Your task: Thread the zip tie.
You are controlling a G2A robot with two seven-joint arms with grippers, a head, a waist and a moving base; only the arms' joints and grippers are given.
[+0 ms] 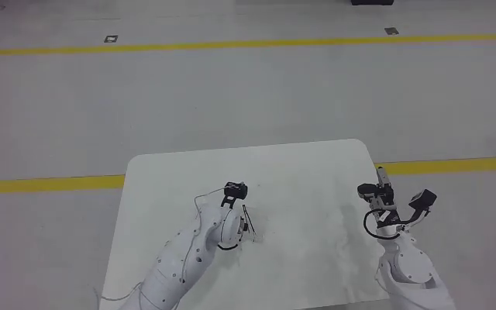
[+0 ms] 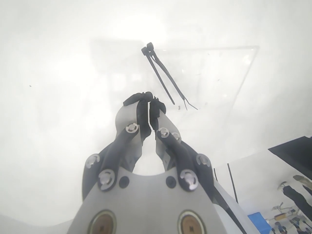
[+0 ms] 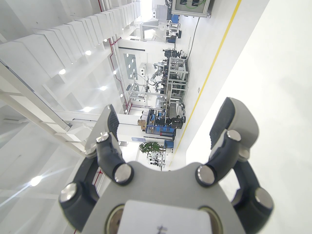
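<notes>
Two black zip ties (image 2: 162, 79) lie side by side on the white table (image 1: 294, 170), heads together and tails spread apart. In the top view the zip ties (image 1: 247, 222) are thin dark lines beside my left gripper (image 1: 236, 225). That left gripper (image 2: 149, 101) is shut, its black pads pressed together with nothing visible between them, just short of the ties' tail ends. At the table's right edge my right gripper (image 1: 373, 188) is raised off the surface. The right gripper (image 3: 168, 118) stands open and empty, facing out past the table's edge.
A clear plastic sheet (image 2: 219, 79) lies flat under the zip ties. The table has rounded corners and bare surface between the two arms. Yellow floor lines (image 1: 232, 44) run beyond it. Small dark items and a blue box (image 2: 258, 220) show past the table's edge.
</notes>
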